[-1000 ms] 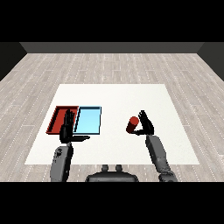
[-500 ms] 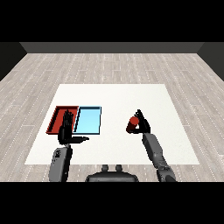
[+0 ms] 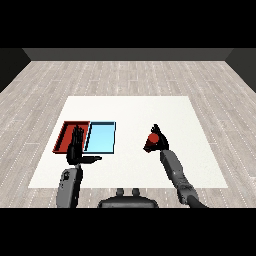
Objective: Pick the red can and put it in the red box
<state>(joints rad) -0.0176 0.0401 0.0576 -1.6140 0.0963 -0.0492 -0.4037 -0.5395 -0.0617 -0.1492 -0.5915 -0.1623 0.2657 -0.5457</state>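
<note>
Red can held in the right hand, right of both trays, not in the red tray.

Left to right: the red tray (image 3: 64,137) lies at the left of the white table (image 3: 130,107), touching the light blue tray (image 3: 102,137) on its right side. The left hand (image 3: 76,149) stands over the red tray's near right corner, fingers straight and pointing away, thumb stretched toward the right, holding nothing. Right of the trays and well apart from them, the right hand (image 3: 159,141) is curled round the red can (image 3: 152,138); the can shows at the hand's left side, toward the trays, with dark fingers above and below it.
</note>
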